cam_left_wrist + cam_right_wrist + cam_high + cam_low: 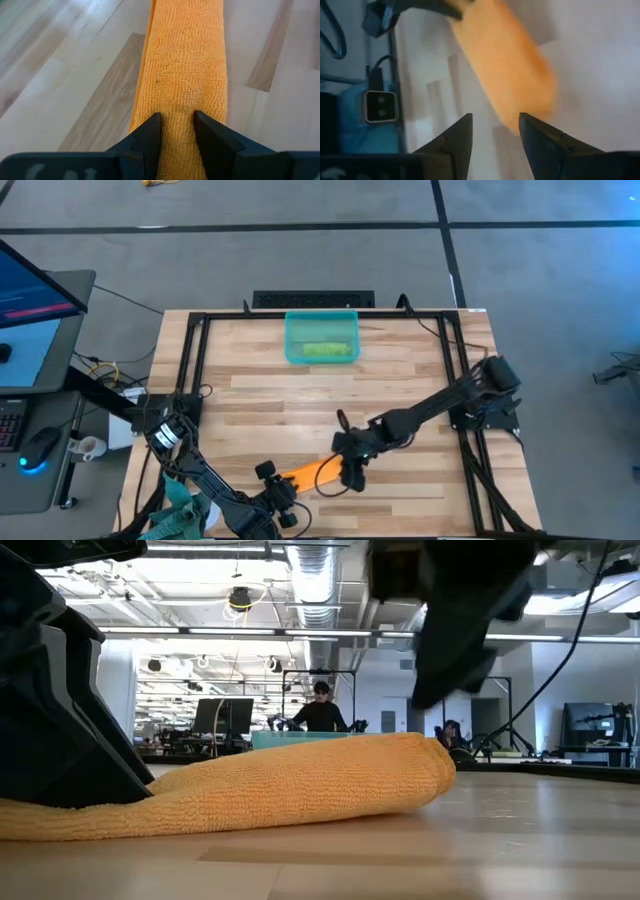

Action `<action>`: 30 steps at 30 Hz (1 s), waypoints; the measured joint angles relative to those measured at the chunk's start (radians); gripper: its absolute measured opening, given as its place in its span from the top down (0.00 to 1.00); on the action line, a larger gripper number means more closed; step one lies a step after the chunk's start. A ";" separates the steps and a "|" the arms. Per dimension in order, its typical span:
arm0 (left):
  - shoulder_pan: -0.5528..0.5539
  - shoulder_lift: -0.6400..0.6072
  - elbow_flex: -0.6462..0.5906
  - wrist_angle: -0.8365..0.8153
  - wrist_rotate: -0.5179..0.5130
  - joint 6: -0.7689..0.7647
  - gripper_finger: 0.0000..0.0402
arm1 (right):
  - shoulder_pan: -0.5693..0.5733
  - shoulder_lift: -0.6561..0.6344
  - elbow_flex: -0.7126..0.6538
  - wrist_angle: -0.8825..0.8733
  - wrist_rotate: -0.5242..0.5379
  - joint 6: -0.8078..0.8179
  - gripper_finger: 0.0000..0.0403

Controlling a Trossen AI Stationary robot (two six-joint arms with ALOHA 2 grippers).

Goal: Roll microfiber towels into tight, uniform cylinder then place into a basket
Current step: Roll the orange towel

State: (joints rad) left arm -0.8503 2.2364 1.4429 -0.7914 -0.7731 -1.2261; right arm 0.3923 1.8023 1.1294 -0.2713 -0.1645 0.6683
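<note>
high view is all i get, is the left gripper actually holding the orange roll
Observer: Yes. The left wrist view shows the left gripper pinching one end of the orange towel.
Operator: and the right one, gripping too
Observer: No. The right gripper is open, with the roll's other end just beyond its fingertips.
Operator: does the roll sit flat
Observer: The low view shows it lying on the table, its free end rounded and closed.

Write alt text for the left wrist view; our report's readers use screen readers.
The left claw pinches one end of the rolled orange towel, a fold of cloth bunched between its two dark fingers. The roll stretches away from the camera across the pale wooden table.
</note>
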 joint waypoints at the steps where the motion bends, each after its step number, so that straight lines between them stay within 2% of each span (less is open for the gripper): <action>1: 0.000 0.000 0.000 0.000 0.000 0.000 0.72 | 0.002 -0.032 0.000 -0.041 0.031 -0.018 0.54; 4: 0.000 0.000 0.000 0.000 0.000 -0.005 0.72 | 0.043 -0.125 0.001 -0.104 0.174 -0.086 0.54; 8: 0.000 0.000 0.000 0.000 0.000 -0.009 0.72 | 0.127 -0.177 0.003 -0.072 0.398 -0.160 0.55; 11: 0.001 0.000 0.008 -0.007 0.002 -0.009 0.72 | 0.163 -0.170 0.003 -0.016 0.477 -0.198 0.56; 15: 0.003 0.002 0.029 -0.017 0.013 0.012 0.72 | 0.157 -0.116 0.003 0.089 0.481 -0.299 0.55; 19: 0.004 0.003 0.046 -0.019 0.017 0.036 0.72 | 0.119 -0.061 0.003 0.134 0.460 -0.343 0.49; 24: 0.004 0.003 0.047 -0.020 0.020 0.035 0.72 | 0.049 0.024 0.025 0.139 0.310 -0.348 0.38; 27: 0.004 0.003 0.047 -0.019 0.020 0.035 0.72 | 0.018 0.078 0.048 0.147 0.203 -0.348 0.36; 30: 0.004 0.003 0.048 -0.023 0.020 0.035 0.72 | -0.006 0.138 0.075 0.149 0.159 -0.348 0.36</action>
State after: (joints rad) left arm -0.8467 2.2393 1.4906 -0.8141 -0.7528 -1.1908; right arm 0.3867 1.9400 1.2042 -0.1223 -0.0057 0.3206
